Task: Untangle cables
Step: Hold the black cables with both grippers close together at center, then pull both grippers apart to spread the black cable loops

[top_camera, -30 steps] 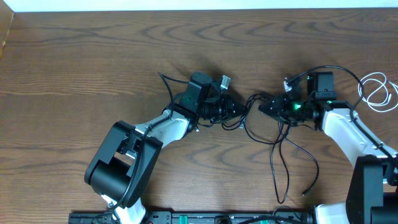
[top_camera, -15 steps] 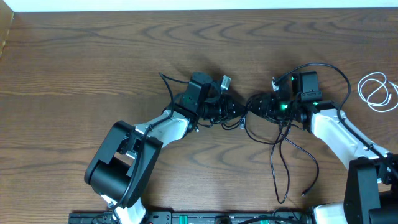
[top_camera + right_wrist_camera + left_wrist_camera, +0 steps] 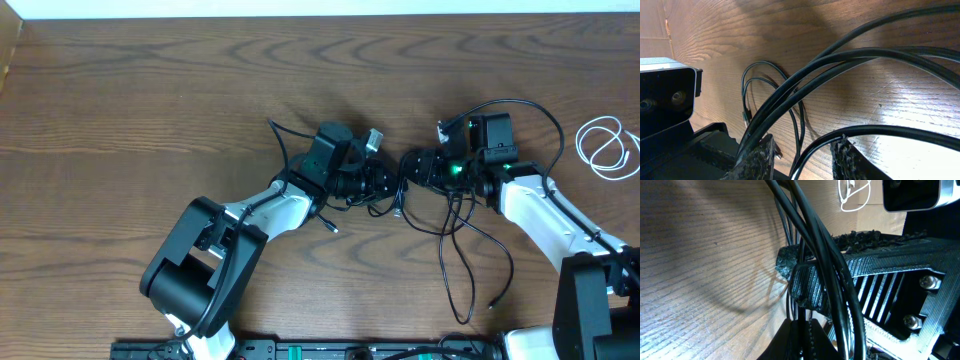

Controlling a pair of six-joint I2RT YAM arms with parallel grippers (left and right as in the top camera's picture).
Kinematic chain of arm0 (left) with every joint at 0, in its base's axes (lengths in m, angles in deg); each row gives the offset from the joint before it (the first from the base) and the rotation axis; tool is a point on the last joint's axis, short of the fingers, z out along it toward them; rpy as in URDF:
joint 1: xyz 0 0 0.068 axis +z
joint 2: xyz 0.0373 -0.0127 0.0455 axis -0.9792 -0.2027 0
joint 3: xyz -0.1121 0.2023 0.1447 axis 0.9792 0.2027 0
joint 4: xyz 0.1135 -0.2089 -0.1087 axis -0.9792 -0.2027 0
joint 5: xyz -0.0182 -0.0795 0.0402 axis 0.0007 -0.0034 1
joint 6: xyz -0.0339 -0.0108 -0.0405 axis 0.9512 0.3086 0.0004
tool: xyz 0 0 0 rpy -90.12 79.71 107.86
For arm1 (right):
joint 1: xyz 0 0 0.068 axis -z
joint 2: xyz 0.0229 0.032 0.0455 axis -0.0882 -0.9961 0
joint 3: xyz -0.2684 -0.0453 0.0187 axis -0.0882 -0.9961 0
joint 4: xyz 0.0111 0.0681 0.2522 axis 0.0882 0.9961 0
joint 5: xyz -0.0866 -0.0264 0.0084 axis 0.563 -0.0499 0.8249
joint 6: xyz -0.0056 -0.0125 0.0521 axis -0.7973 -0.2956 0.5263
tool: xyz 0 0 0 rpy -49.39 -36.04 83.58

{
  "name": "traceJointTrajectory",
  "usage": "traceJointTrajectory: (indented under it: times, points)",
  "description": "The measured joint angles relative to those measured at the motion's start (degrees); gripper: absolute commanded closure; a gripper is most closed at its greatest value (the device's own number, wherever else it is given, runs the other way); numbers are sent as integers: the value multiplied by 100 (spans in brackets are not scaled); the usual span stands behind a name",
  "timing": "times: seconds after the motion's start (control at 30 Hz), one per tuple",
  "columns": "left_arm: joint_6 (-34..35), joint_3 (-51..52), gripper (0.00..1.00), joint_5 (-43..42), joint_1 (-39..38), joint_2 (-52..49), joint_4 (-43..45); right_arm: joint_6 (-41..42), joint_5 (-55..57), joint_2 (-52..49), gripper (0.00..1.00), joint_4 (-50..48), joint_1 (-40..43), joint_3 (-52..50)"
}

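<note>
Front of worktop [image 3: 120,120]: black cable [image 3: 445,265] has loose tails trailing toward the robot bases. One plug end [image 3: 492,301] lies free, right of centre.

Mid-worktop: the tangle sits between the two claws, which face each other tip to tip, almost touching.

Left claw [image 3: 388,183]: in its wrist view the fingers [image 3: 790,341] sit nearly together and black strands run straight into the seam. It looks pinched on the black cable.

Right claw [image 3: 408,167]: its fingers [image 3: 758,159] stand apart with a clear gap. One strand passes through the gap, others ride over one finger, nothing clamped. The strands in that view fan across the wood, slack, with a small loop lying flat beyond them.

Behind the right claw a black loop arcs past the wrist camera [image 3: 492,133] on its far side.

White cable [image 3: 606,148]: coiled in a few loops by the right edge, well apart from the tangle and both claws, touching neither.
</note>
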Motion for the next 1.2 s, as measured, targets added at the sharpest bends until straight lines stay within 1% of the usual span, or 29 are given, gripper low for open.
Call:
traceJointTrajectory:
  times: [0.1, 0.13, 0.17, 0.23, 0.27, 0.3, 0.33, 0.4, 0.43, 0.6, 0.63, 0.7, 1.03, 1.07, 1.13, 1.2]
  points:
    - [0, 0, 92, 0, 0, 0, -2, 2, 2, 0, 73, 2, 0, 0]
    - [0, 0, 91, 0, 0, 0, 0, 17, 9, 0, 78, 4, 0, 0]
    - [0, 0, 91, 0, 0, 0, 0, 13, 11, 0, 80, 4, 0, 0]
    - [-2, 0, 83, 0, 0, 0, 0, 28, 33, 0, 89, 15, 0, 0]
    - [-4, 0, 78, -2, 0, 0, 0, 15, 42, 0, 96, 20, 0, 0]
    - [2, 0, 73, -4, 0, 0, -2, 4, 46, 0, 99, 17, 0, 0]
    - [2, 0, 68, -15, 0, 0, -7, 15, 50, 0, 99, 22, 0, 0]
    - [13, 0, 64, -20, 0, 0, -9, 39, 68, 0, 99, 31, -2, -2]
    - [0, 0, 59, -22, 0, 0, -4, 42, 74, 0, 99, 33, -2, -2]
    - [-37, 0, 44, -20, 0, 0, -9, 42, 151, 0, 99, 76, -2, -2]
    - [-66, 0, 40, -20, 0, 0, -7, 42, 170, 0, 99, 83, -2, -2]
    - [-105, 0, 37, -17, 0, 0, -9, 42, 184, 0, 99, 90, -2, -2]
    - [-199, 0, 37, -22, 114, 0, -11, 7, 330, 0, 99, 254, -2, -2]
    - [-199, 0, 40, -24, 179, 0, -20, 0, 345, 0, 99, 282, -2, -2]
    - [-216, 0, 54, -31, 304, 0, -63, -4, 365, 0, 99, 334, -2, -2]
    - [-352, 0, 56, -37, 450, 0, -173, -9, 385, 0, 99, 437, -2, 0]
